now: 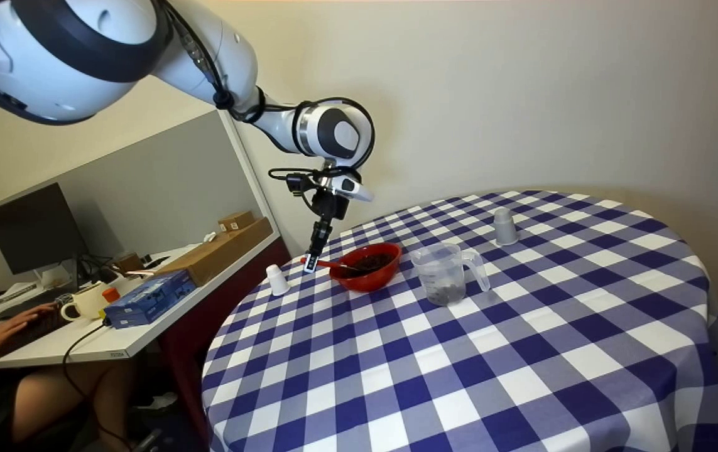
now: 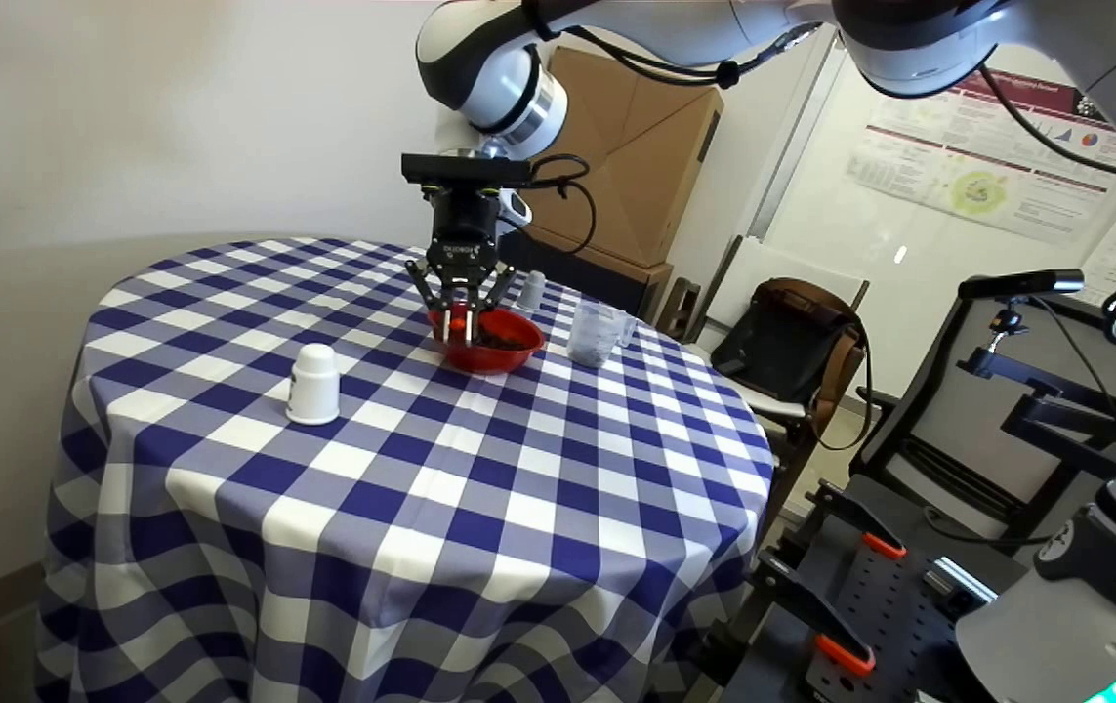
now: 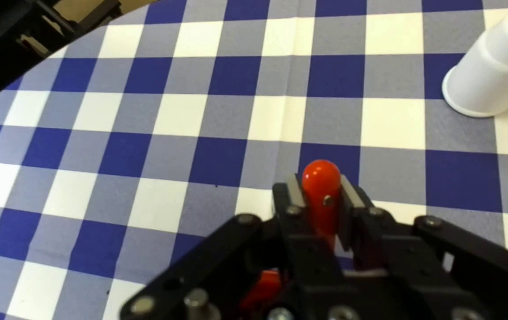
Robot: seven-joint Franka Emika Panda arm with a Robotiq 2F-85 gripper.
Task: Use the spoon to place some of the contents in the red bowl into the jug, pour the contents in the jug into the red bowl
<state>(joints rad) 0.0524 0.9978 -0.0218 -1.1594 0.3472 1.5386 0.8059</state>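
The red bowl [image 1: 368,284] stands on the checked tablecloth with dark contents in it. It also shows in an exterior view [image 2: 489,363], and a bit of red at the bottom of the wrist view seems to be it. A red spoon [image 1: 332,264] leans over the bowl's rim, its tip in the contents. The clear jug [image 1: 441,276] stands upright beside the bowl, also in an exterior view [image 2: 595,337]; I cannot tell what its bottom holds. My gripper [image 3: 322,191] is shut on the spoon's handle end [image 3: 321,177], just outside the rim, with the round end showing between the fingertips.
Small white cup-like things stand on the round table: one beyond the jug [image 1: 505,227], one on the bowl's other side [image 1: 277,280]. One shows at the right of the wrist view [image 3: 489,71]. A wall rises behind the table; a desk [image 1: 139,336] with a person stands beside it.
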